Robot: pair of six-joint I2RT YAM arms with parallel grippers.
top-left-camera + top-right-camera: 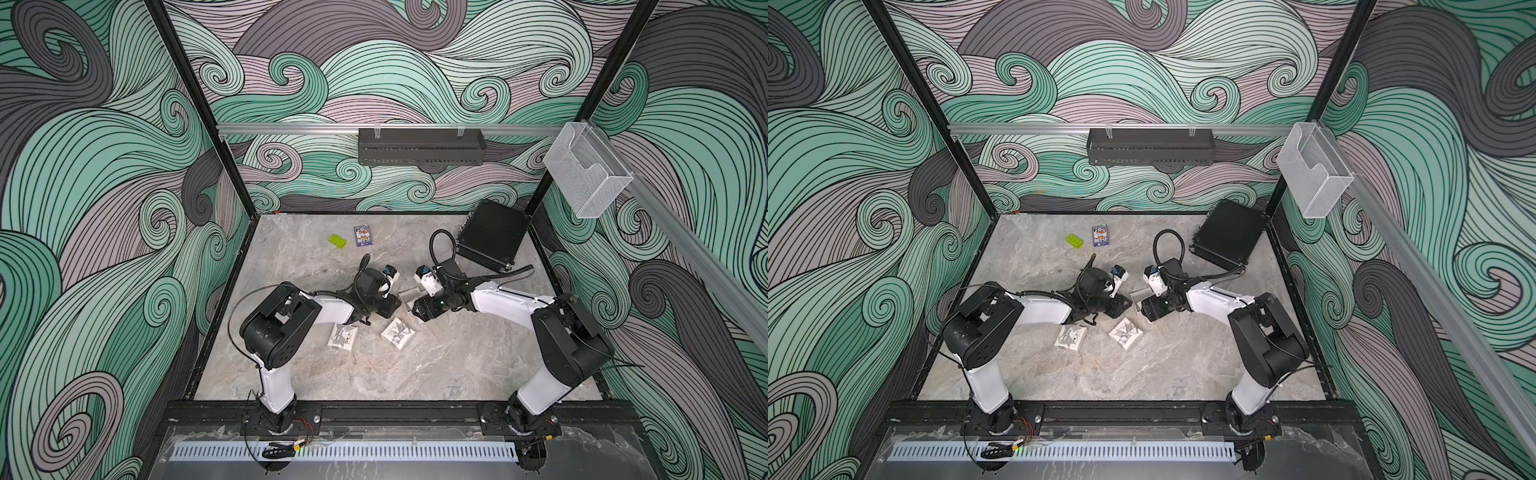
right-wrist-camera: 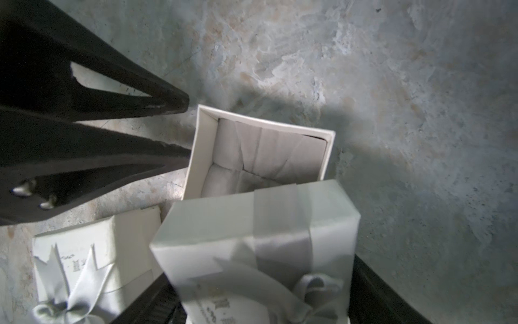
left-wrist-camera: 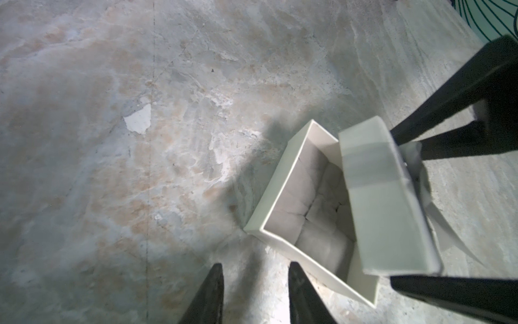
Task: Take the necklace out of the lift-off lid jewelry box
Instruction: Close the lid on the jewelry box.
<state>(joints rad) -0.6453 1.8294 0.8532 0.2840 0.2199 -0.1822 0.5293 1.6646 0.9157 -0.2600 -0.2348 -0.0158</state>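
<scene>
Right wrist view: gripping lid in right gripper, tilted over open box, baring empty cushion. Narrow, empty left gripper beside box wall, probably steadying. Possible necklace on table beyond left gripper.

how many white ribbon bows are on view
3: one on the lid between the right gripper's fingers, one each on two boxes on the table; more could hide under the arms.

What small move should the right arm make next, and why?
Probably carry the lid sideways, clear of the box. The right gripper holds it tilted over the opening, hiding part of the cushion; the visible part is bare, and the left gripper stands open beside.
</scene>
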